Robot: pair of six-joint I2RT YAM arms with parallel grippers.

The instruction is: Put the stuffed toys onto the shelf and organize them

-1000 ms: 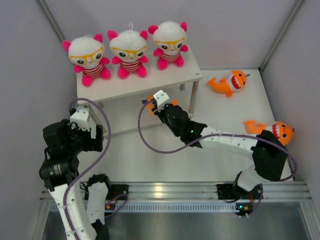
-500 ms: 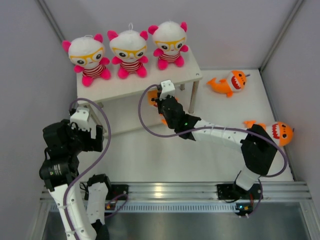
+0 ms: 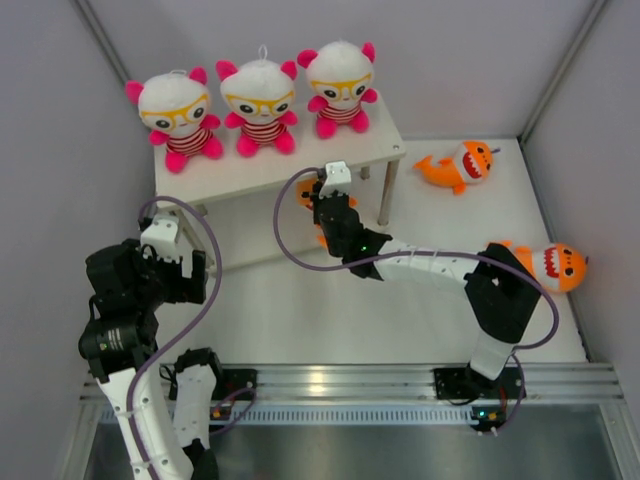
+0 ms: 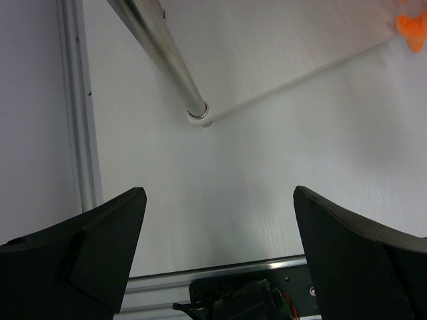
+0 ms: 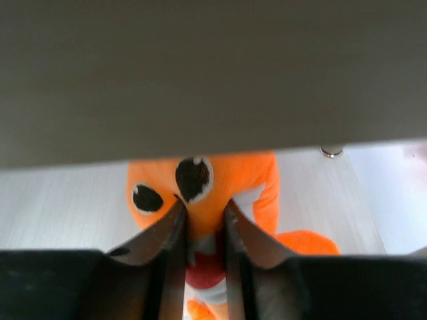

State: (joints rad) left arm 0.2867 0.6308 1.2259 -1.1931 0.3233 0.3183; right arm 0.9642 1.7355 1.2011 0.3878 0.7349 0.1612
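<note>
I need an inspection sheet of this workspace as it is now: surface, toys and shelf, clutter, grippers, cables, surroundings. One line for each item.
Surface: white table, no stain seen.
Job's things: three bears sit in a row on top of the shelf; first shark lies on the table right of the shelf; second shark lies near the right wall; third shark is under the shelf top.
Clutter: nothing seen.
Grippers: left gripper open and holding nothing, near a shelf leg; right gripper closed narrowly on the third shark's face.
Cables: left purple cable and right purple cable hang in loops.
Surroundings: grey walls; metal rail at the near edge.
</note>
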